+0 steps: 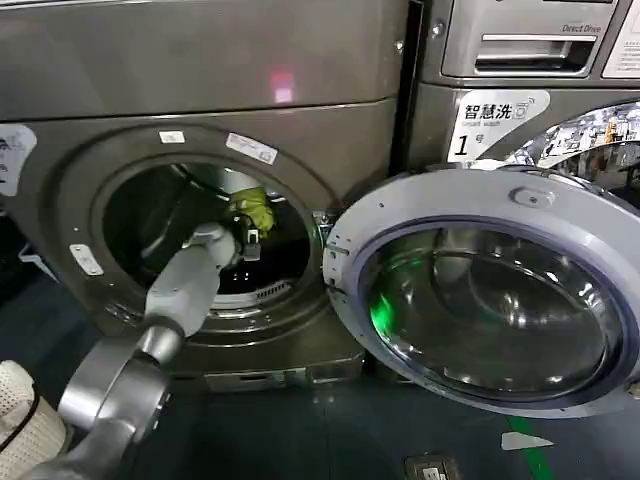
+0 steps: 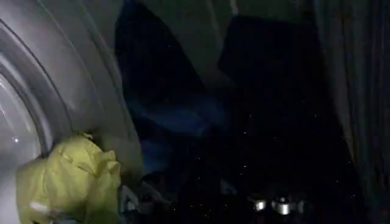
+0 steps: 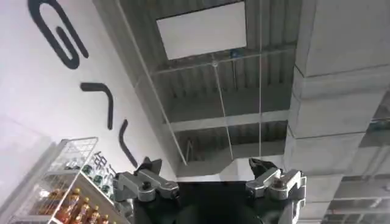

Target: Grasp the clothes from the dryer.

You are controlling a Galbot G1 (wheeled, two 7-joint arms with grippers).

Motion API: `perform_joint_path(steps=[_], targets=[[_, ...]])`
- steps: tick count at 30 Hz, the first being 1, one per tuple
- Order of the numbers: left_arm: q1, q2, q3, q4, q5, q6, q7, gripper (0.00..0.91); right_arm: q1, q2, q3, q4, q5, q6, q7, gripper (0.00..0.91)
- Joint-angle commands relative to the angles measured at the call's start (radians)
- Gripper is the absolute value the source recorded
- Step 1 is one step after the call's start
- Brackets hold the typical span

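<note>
The dryer (image 1: pixel 60 150) stands with its round door (image 1: pixel 480 300) swung open to the right. My left arm reaches in through the porthole. The left gripper (image 1: pixel 247 238) sits just below and against the yellow-green lump of clothes (image 1: pixel 252 207). In the left wrist view that lump (image 2: pixel 70 182) lies beside the drum's pale rim, and a dark navy garment (image 2: pixel 177 115) is draped deeper in the drum. The drum is dark, and the left jaws show only as silver glints. My right gripper (image 3: pixel 204 164) is raised toward the ceiling, open and holding nothing.
A lighter grey machine (image 1: pixel 520 60) with a silver drawer handle stands to the right, behind the open door. The door juts out over the dark floor. A white mesh-covered object (image 1: pixel 20 410) sits at the lower left, and green tape (image 1: pixel 530 450) marks the floor.
</note>
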Motion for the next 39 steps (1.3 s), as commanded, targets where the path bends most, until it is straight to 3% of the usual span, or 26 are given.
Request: perform_joint_path(steps=[1, 6, 16, 23, 28, 32, 39], targets=[[-0.002, 0.000, -0.008, 0.003, -0.013, -0.008, 0.010, 0.000, 0.001, 0.002, -0.001, 0.001, -0.001, 0.001, 0.001, 0.907], [0.014, 0.004, -0.053, -0.035, -0.047, -0.015, -0.040, 0.000, 0.001, 0.003, -0.003, 0.004, -0.001, 0.001, 0.001, 0.907], [0.302, 0.032, -0.314, -0.500, -0.634, 0.085, -0.486, 0.000, 0.010, 0.000, -0.032, 0.020, -0.005, 0.003, 0.001, 0.907], [0.475, -0.045, -0.437, -0.721, -0.948, -0.069, -0.746, 0.000, 0.017, 0.000, -0.047, 0.031, -0.006, 0.006, 0.002, 0.907], [0.511, -0.111, -0.537, -0.791, -1.108, -0.113, -0.889, 0.000, 0.011, 0.002, -0.035, 0.026, -0.004, 0.009, 0.001, 0.907], [0.537, -0.125, -0.563, -0.828, -1.195, -0.215, -0.924, 0.000, 0.010, 0.002, -0.032, 0.027, -0.004, 0.010, 0.001, 0.907], [0.606, -0.131, -0.549, -0.885, -1.221, -0.258, -0.916, 0.000, 0.013, 0.003, -0.036, 0.028, -0.023, 0.020, 0.002, 0.907]])
